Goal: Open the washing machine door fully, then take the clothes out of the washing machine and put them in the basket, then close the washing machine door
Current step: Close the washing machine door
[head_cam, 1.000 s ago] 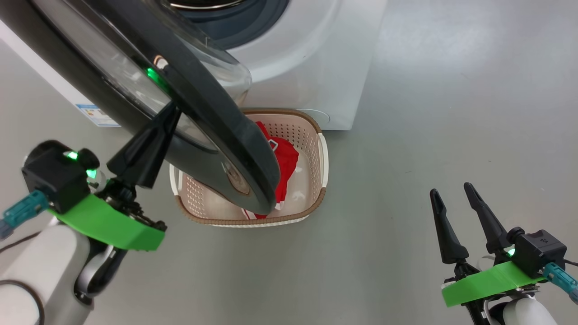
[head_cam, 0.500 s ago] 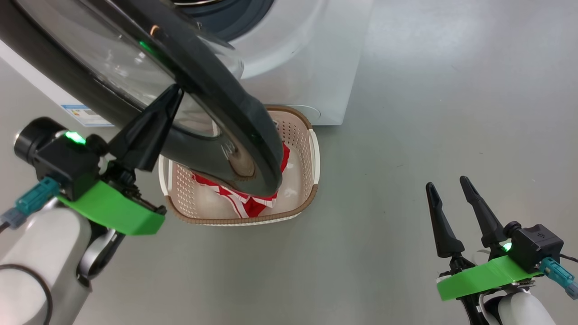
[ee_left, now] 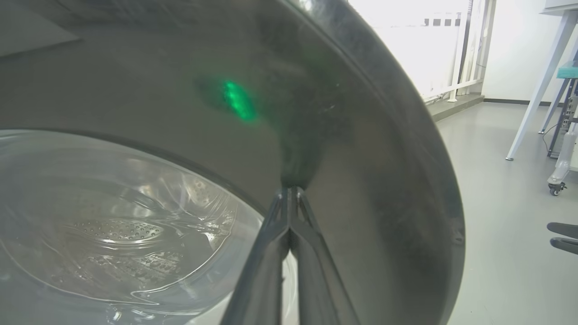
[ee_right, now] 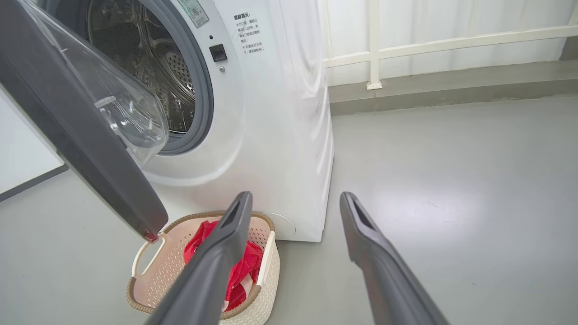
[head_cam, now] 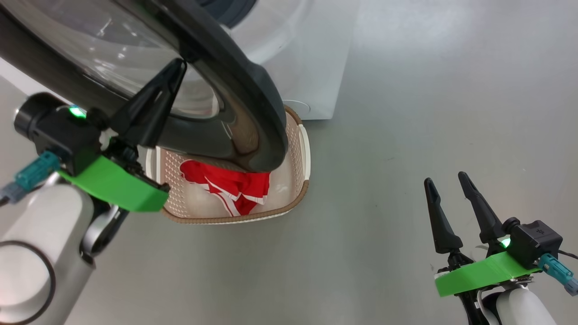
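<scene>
Door rim (head_cam: 253, 104): left end effector (head_cam: 180, 65) shut against it | right end effector (head_cam: 446, 179) spread above floor (head_cam: 406, 90)

Left arm raised and pinched, right arm low and spread.
The left gripper (head_cam: 179, 67) angles up and forward from its pale forearm (head_cam: 40, 234), fingers pressed flat together, seemingly right to the tips. The right gripper (head_cam: 446, 180) sits low, fingers pointing up and set wide apart.

The black-rimmed glass door (ee_right: 88, 144) stands partly open on the white washing machine (ee_right: 280, 135). On the floor just before the machine, the cream basket (head_cam: 226, 220) holds the crumpled red clothes (head_cam: 230, 187).
</scene>
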### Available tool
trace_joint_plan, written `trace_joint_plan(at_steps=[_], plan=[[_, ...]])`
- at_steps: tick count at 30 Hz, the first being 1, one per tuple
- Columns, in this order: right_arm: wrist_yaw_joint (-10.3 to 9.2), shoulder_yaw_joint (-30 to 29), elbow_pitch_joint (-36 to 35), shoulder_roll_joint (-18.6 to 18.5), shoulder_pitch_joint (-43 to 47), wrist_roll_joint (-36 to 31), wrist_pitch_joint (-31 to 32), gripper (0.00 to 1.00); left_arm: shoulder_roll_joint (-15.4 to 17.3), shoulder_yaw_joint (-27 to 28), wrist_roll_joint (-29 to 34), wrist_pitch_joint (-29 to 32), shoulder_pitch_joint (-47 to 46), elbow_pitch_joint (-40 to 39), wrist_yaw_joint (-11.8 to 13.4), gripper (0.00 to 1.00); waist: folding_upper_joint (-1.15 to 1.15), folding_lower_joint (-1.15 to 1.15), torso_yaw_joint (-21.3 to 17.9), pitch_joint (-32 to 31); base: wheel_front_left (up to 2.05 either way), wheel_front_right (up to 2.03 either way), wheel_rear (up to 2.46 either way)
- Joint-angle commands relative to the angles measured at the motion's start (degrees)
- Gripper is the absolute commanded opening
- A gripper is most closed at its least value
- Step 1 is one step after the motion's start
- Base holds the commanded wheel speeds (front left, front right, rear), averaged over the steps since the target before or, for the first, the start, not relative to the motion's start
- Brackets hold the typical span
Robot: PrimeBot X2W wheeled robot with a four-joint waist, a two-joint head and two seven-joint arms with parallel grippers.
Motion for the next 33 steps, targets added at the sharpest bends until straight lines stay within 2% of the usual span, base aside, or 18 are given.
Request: trace_joint_plan(at_steps=[1, 33], plan=[[0.37, 1.36, -1.43, 0.00, -1.34, -0.05, -0.36, 1.00, 1.58, 2.03, -0.11, -0.44, -3.22, -0.63, 0.03, 0.00, 0.00, 0.00, -0.50, 0.41, 0.00, 0.00, 0.00], [0.37, 1.50, -2.20, 0.48, -4.67, 2.13, -0.36, 1.00, -1.37, 1.31, -1.02, -0.44, -20.02, 14.62, 0.03, 0.00, 0.00, 0.00, -6.01, 6.23, 0.00, 0.00, 0.00]])
